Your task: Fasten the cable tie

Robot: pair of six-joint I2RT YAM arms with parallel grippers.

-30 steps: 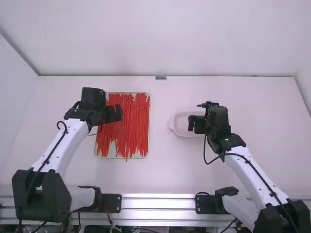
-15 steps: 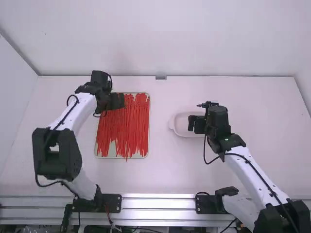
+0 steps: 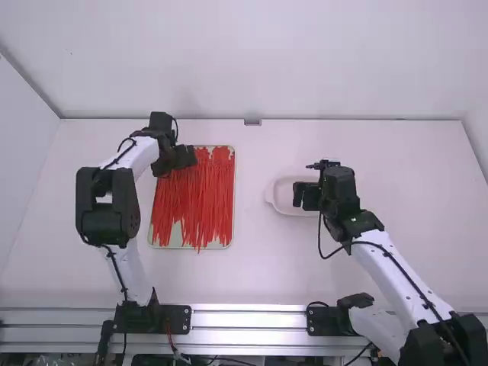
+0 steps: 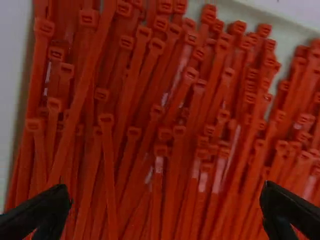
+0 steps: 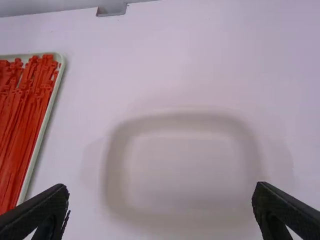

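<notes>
- While two white robot arms stood at the near edge of a white bench point(image 3: 396, 168), a pale green tray point(image 3: 175, 243) lay left of the bench's middle, nearer its far edge than its near one.
- A dense heap of red cable ties point(image 3: 194, 198) covered the tray, lying roughly lengthwise, with their square heads bunched at the tray's far end.
- The left pincer point(image 3: 181, 158) hung over the tray's far left corner, just above the heads of the ties.
- In the left wrist view, its two black fingers point(image 4: 42, 212) were spread wide with the ties lying loose beneath them, and it gripped nothing.
- A shallow white dish point(image 5: 182, 165) with rounded corners sat right of the bench's middle, well apart from the tray.
- The right pincer point(image 3: 301, 195) hung over the dish.
- In the right wrist view, its fingers point(image 5: 282, 210) were likewise spread wide to either side of the dish, and it too held nothing.
- A small grey bracket point(image 3: 252, 121) sat at the middle of the bench's far edge.
</notes>
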